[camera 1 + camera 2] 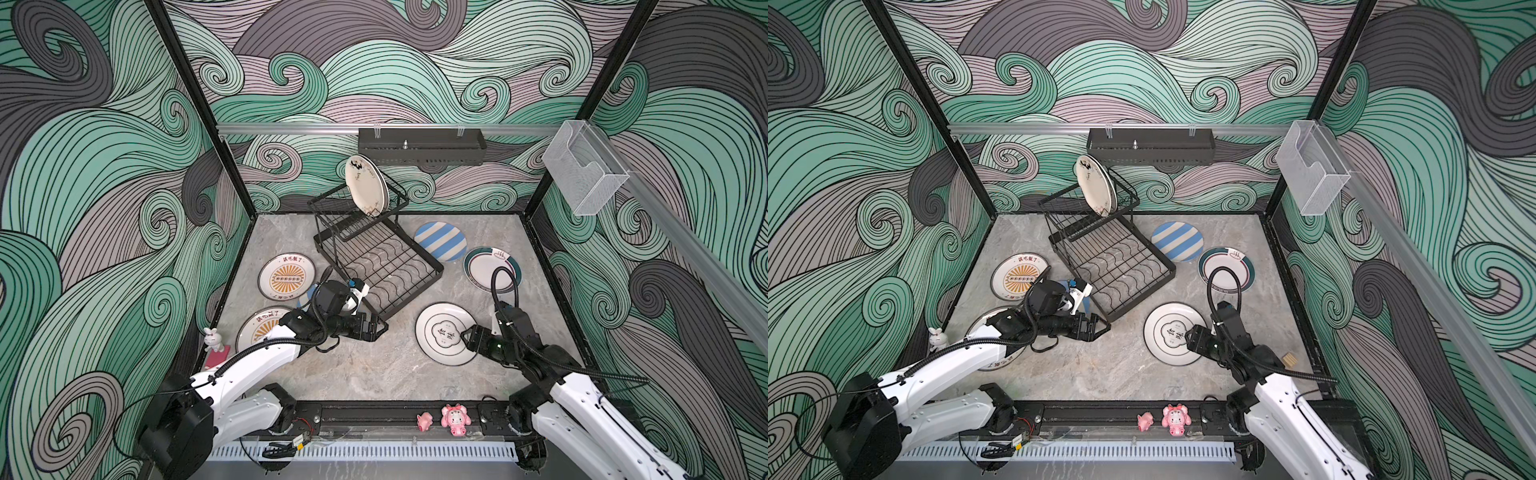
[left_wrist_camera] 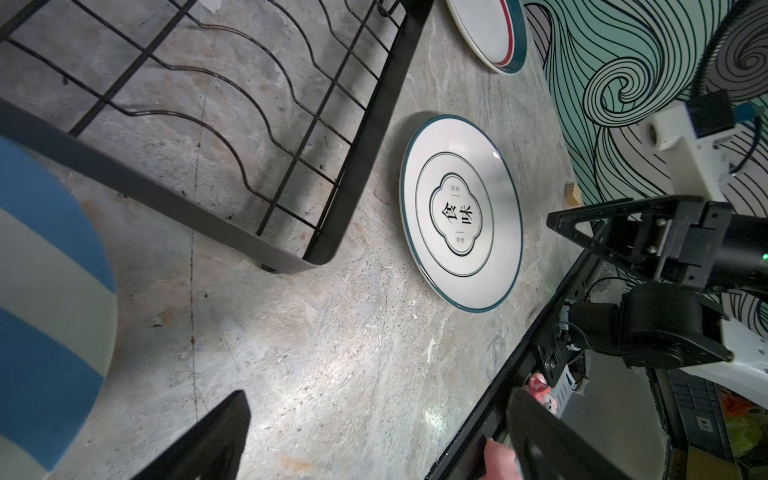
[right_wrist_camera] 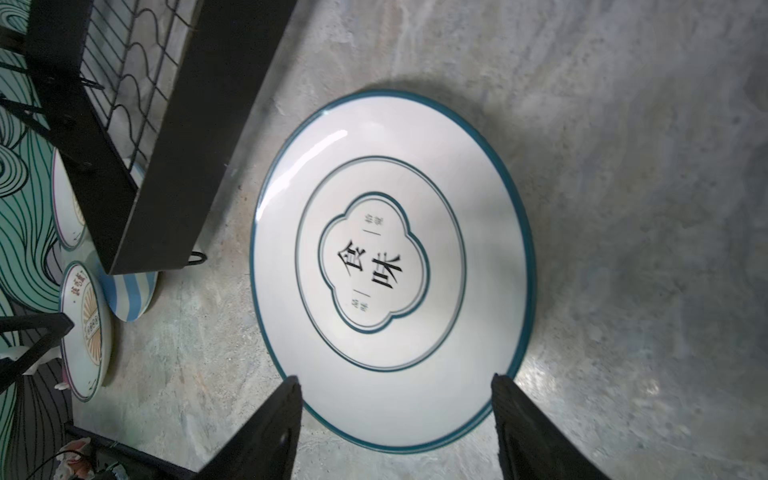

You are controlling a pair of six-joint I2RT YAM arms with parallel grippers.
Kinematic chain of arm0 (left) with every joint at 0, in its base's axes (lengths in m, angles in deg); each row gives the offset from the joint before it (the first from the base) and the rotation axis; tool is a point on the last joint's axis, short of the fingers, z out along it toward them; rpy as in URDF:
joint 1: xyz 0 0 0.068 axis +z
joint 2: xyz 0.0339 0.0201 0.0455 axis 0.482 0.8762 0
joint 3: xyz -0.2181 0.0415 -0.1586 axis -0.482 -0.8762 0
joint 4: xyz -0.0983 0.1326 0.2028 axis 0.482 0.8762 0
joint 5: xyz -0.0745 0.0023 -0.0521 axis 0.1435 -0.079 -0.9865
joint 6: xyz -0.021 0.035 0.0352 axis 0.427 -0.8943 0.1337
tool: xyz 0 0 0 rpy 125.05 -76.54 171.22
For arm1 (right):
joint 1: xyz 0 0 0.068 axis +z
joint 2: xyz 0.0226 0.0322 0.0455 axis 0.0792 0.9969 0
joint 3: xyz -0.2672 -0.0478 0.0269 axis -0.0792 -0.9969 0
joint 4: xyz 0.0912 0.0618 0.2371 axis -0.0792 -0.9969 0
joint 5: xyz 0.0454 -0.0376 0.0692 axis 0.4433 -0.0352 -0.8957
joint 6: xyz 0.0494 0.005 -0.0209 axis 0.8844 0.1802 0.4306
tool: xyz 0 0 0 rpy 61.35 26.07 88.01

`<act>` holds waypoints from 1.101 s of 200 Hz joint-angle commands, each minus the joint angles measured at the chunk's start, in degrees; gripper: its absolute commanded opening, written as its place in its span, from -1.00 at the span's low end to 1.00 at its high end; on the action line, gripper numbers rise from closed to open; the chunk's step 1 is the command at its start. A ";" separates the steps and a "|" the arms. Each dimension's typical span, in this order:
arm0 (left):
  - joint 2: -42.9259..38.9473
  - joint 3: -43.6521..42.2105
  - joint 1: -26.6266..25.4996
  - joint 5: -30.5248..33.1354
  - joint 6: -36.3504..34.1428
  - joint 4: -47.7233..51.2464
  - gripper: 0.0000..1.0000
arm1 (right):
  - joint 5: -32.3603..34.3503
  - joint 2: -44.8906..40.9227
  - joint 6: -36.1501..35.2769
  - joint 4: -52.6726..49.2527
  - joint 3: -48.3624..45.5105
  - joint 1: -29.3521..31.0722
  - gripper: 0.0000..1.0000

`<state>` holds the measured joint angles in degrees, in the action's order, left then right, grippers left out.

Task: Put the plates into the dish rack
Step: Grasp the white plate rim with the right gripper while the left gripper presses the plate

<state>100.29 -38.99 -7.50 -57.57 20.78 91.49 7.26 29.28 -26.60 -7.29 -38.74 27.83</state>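
Note:
The black wire dish rack (image 1: 413,294) (image 1: 1143,294) stands mid-table, and a cream plate (image 1: 365,185) (image 1: 1094,185) stands on edge in its upper basket. A white plate with thin dark rings (image 1: 440,332) (image 3: 386,257) (image 2: 461,212) lies flat at the front right. My right gripper (image 1: 467,336) (image 3: 395,377) hovers open over its near rim, not touching it. My left gripper (image 1: 380,328) (image 2: 374,399) is open and empty by the rack's front corner. Flat on the table lie blue-striped plates (image 1: 440,241) (image 2: 41,291), a teal-rimmed plate (image 1: 492,270) and two orange-sunburst plates (image 1: 286,276) (image 1: 259,328).
A black perforated shelf (image 1: 422,145) hangs on the back wall and a clear plastic box (image 1: 584,174) on the right rail. Pink figurines (image 1: 455,419) sit on the front rail, a rabbit figurine (image 1: 212,338) at the left wall. A small wooden block (image 1: 1288,359) lies by the right edge.

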 commanded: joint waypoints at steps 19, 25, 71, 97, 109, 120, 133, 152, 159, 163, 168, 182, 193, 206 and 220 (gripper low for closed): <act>2.95 2.88 -2.54 0.31 -0.95 -2.01 0.97 | -3.12 -2.83 2.57 -4.34 -3.01 -2.90 0.42; 3.30 2.93 -2.81 0.30 -0.93 -2.20 0.97 | -3.17 -2.96 2.71 -4.23 -3.39 -3.19 0.41; 5.59 3.72 -4.47 0.39 -1.54 -2.97 0.97 | -5.15 -3.27 2.25 -1.14 -6.39 -5.91 0.32; 5.75 4.05 -4.55 0.62 -2.00 -2.44 0.97 | -7.76 -3.08 3.62 2.91 -8.99 -8.04 0.24; 5.70 4.03 -4.55 0.66 -2.11 -2.26 0.97 | -9.22 -2.58 4.15 5.06 -10.23 -9.20 0.17; 5.71 3.97 -4.55 0.83 -2.12 -2.07 0.97 | -10.20 -2.12 4.55 6.41 -11.14 -10.29 0.13; 5.71 3.95 -4.55 1.00 -2.11 -1.87 0.97 | -10.64 -1.91 4.56 7.04 -11.55 -11.38 0.11; 5.61 3.85 -4.55 1.19 -2.05 -1.89 0.97 | -10.49 -2.02 3.97 7.04 -11.81 -12.75 0.11; 5.62 3.87 -4.55 1.36 -2.05 -1.80 0.97 | -10.34 -2.11 3.90 7.07 -12.02 -13.30 0.13; 5.62 3.85 -4.55 1.39 -2.05 -1.78 0.97 | -10.25 -2.12 3.86 7.11 -12.12 -13.57 0.15; 5.62 3.85 -4.55 1.46 -2.11 -1.72 0.97 | -10.28 -2.13 3.90 7.22 -12.36 -13.89 0.15; 5.53 3.85 -4.55 1.78 -2.13 -1.45 0.97 | -10.61 -1.88 3.77 7.97 -12.93 -14.78 0.15; 5.38 3.85 -4.55 2.02 -2.19 -1.26 0.97 | -10.81 -1.54 4.01 8.54 -13.37 -15.39 0.14; 5.26 3.85 -4.55 2.36 -2.22 -1.05 0.97 | -10.82 -0.89 3.99 9.08 -13.49 -15.88 0.11; 5.07 3.85 -4.55 2.84 -2.22 -0.79 0.97 | -10.73 -0.02 3.72 9.64 -13.48 -16.24 0.08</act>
<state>105.97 -36.95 -11.54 -56.41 19.43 89.55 -3.56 27.79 -22.67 1.45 -51.07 12.40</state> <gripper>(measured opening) 0.986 0.551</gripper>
